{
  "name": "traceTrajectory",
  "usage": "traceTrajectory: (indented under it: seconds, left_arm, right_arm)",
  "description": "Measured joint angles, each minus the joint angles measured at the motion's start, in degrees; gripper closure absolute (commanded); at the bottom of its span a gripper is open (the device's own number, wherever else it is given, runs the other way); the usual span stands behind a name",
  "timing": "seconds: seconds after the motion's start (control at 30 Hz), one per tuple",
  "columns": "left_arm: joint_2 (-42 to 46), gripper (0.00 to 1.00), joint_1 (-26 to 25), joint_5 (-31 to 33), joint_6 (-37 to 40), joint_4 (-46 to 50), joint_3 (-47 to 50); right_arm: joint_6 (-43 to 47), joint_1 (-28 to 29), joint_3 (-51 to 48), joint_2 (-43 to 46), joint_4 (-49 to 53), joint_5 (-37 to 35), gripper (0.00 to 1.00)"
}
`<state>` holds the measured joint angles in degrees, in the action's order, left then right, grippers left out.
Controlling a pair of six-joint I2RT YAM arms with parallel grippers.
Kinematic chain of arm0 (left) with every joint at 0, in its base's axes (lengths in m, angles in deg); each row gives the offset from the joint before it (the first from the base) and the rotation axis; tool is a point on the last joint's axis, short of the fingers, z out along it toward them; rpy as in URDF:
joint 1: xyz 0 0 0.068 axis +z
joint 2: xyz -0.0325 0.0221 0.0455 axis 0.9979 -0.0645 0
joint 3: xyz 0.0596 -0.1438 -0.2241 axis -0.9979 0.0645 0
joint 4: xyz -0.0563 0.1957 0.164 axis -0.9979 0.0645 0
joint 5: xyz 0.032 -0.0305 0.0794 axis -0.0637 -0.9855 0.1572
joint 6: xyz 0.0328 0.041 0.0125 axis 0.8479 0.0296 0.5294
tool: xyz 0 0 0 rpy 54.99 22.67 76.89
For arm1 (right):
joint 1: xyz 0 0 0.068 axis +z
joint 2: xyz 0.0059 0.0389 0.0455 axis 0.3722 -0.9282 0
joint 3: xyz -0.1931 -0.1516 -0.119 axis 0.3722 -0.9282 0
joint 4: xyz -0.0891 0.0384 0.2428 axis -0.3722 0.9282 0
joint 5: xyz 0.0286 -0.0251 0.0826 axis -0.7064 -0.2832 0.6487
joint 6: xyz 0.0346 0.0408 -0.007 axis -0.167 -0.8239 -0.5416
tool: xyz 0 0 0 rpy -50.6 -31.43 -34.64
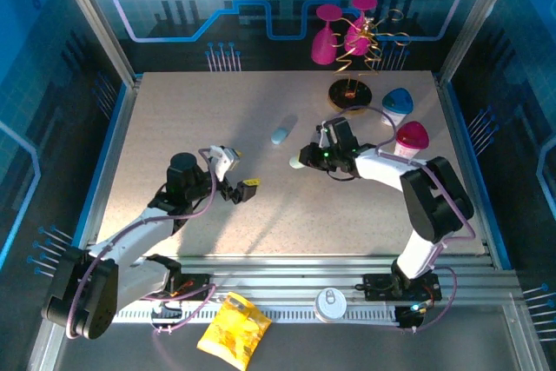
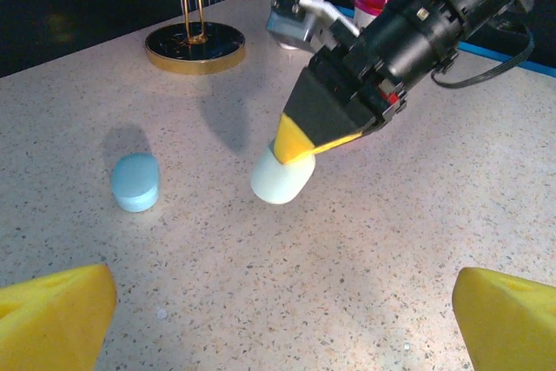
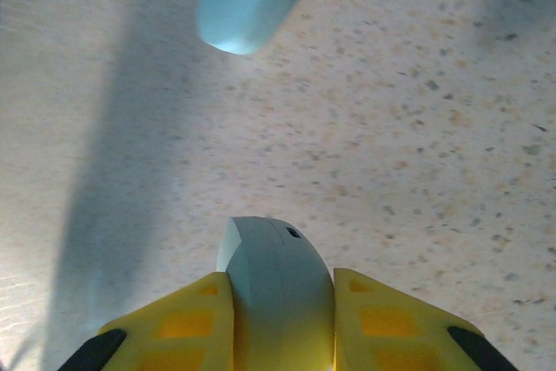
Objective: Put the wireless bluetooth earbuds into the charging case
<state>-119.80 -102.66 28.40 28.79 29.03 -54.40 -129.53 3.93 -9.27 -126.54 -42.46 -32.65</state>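
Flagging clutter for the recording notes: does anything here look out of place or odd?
A crumpled yellow packet and a silver can sit off the near edge of the table, unrelated to the task. Nothing looks spilled or damaged.

Bright, warm light washes the speckled beige tabletop [image 1: 174, 119] in the top view, palest toward its front edge; the blue enclosure walls [image 1: 52, 58] are dim. From the left wrist, the pale blue pebble-shaped case [image 2: 135, 182] casts a soft shadow behind it, and the yellow fingertips [image 2: 52, 314] of the left gripper [image 2: 278, 336] are blurred. From the right wrist, a broad soft shadow falls left of the whitish-grey rounded case [image 3: 278, 293].
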Motion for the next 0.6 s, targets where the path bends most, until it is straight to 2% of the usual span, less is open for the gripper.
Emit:
traceTrajectory:
  seconds: [0.13,0.2,0.33,0.47,0.6]
  left_arm:
    - [-0.1,0.01,0.0,0.1,0.2,0.3,0.0]
    - [-0.1,0.01,0.0,0.5,0.2,0.6,0.0]
    - [-0.1,0.0,-0.1,1.7,0.0,0.6,0.0]
    - [-0.1,0.01,-0.1,3.9,-0.5,0.5,0.0]
    - [0.0,0.01,-0.1,7.9,-0.6,0.4,0.0]
  right_arm:
    - [1.4,0.4,0.1,-3.0,-0.1,-1.5,0.77]
    - [2.1,0.6,0.8,-3.1,0.0,-2.4,0.7]
    - [4.1,0.8,1.2,-3.1,0.3,-4.3,0.4]
    - [6.9,0.9,1.0,-1.2,1.9,-7.4,0.21]
    - [11.4,0.9,-0.3,5.5,2.3,-13.0,0.07]
